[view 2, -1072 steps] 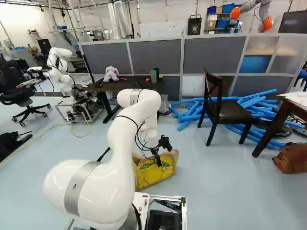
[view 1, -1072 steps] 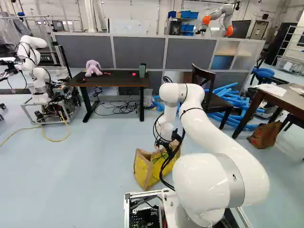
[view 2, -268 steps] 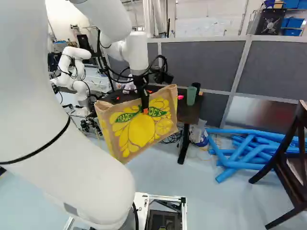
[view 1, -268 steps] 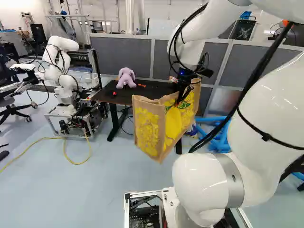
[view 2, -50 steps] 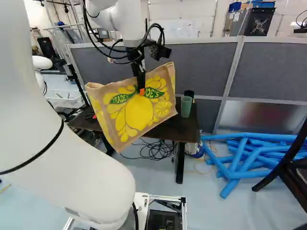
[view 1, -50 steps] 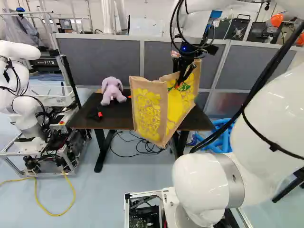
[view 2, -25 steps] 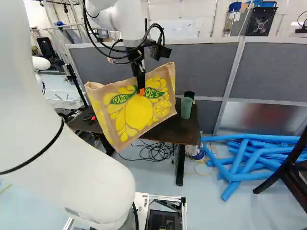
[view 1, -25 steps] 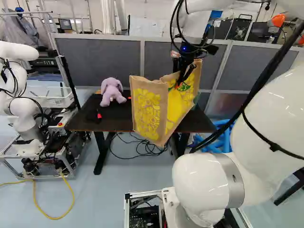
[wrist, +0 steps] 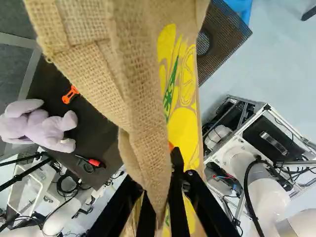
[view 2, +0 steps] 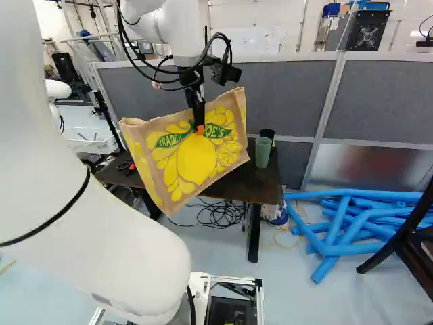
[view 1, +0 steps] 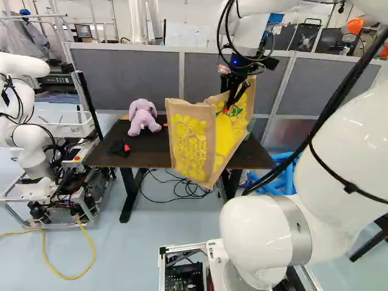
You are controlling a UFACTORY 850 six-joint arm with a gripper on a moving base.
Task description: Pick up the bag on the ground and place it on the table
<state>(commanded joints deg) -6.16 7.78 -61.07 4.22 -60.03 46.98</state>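
Wrist view: end effector (view 2: 199, 126) pinching the bag (view 2: 195, 161)
Right base view: bag tilted, green cup (view 2: 263, 153) on tabletop (view 2: 249, 184)
Left base view: plush toy (view 1: 142, 117) on tabletop

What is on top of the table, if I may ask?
On the table are a purple plush toy, a green cup, a dark item behind it, a red-and-black item and an orange item. The bag covers part of the table in each view; more may be hidden.

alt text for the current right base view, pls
Fingers of the white arm grip a tilted tan-and-yellow bag, raised in front of a dark table bearing a green cup. Blue tubes and part of a chair at right.
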